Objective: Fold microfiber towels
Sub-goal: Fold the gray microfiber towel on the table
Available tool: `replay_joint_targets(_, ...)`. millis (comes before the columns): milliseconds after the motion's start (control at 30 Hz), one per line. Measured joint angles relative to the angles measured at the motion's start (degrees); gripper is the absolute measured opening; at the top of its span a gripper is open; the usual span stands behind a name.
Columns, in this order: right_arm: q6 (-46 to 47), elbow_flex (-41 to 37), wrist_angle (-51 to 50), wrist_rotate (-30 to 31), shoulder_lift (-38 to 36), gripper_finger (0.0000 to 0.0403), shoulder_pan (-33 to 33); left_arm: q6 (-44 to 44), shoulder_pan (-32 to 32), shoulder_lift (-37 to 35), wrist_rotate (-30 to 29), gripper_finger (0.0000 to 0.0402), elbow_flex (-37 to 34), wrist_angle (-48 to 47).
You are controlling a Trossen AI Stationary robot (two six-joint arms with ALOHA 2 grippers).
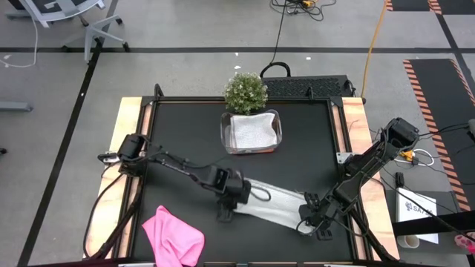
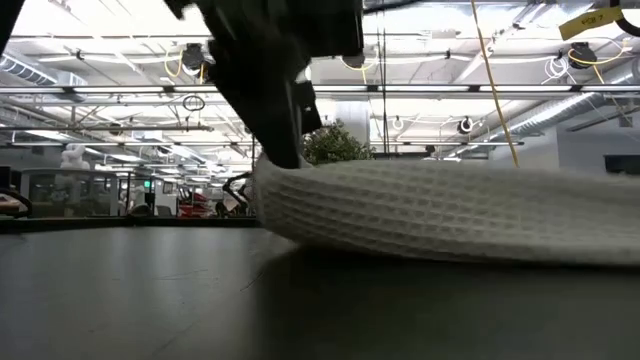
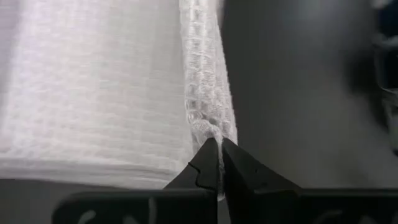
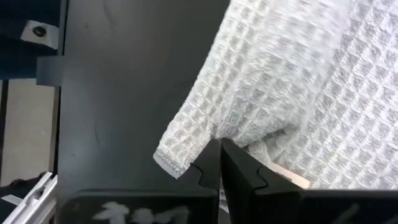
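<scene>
Slippage is the main risk: the left gripper (image 3: 219, 146) is pinched on only a thin edge of the grey towel (image 1: 278, 202), the right gripper (image 4: 219, 149) clamped on the opposite corner, so uneven lifting could tug the cloth free between them.

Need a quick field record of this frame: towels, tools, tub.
towel in work: light grey towel, stretched between both tools on the black table
left tool: shut on the towel's edge
right tool: shut on the towel near a corner
pink towel: crumpled at the table's front left, untouched
clear tub: holds a folded grey towel
plant: behind the tub
</scene>
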Motion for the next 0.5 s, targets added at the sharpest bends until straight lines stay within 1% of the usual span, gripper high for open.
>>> replay_joint_targets(167, -0.48, 0.0, 0.11, 0.0, 0.0, 0.0, -0.02, -1.08, -4.19, 0.02, 0.03, 0.0012, 0.33, -0.23)
replay_joint_targets(233, -0.72, 0.0, 0.21, 0.02, 0.0, 0.0001, -0.02, -2.18, -5.37, 0.02, -2.47, 0.001, 0.36, -0.82)
replay_joint_targets(367, -1.79, 0.0, 0.27, 0.0, 0.0, 0.001, -0.02, -5.51, -6.23, 0.02, -10.48, 0.0015, 0.36, -1.24)
replay_joint_targets(400, -1.91, 0.0, 0.28, 0.0, 0.0, 0.0013, -0.02, -6.33, -6.17, 0.02, -11.42, 0.002, 0.34, -1.3)
replay_joint_targets(500, -0.78, 0.0, 0.81, -0.04, -0.13, 0.0023, -0.08, -6.97, -5.91, 0.02, -11.84, 0.0035, 0.36, -1.72)
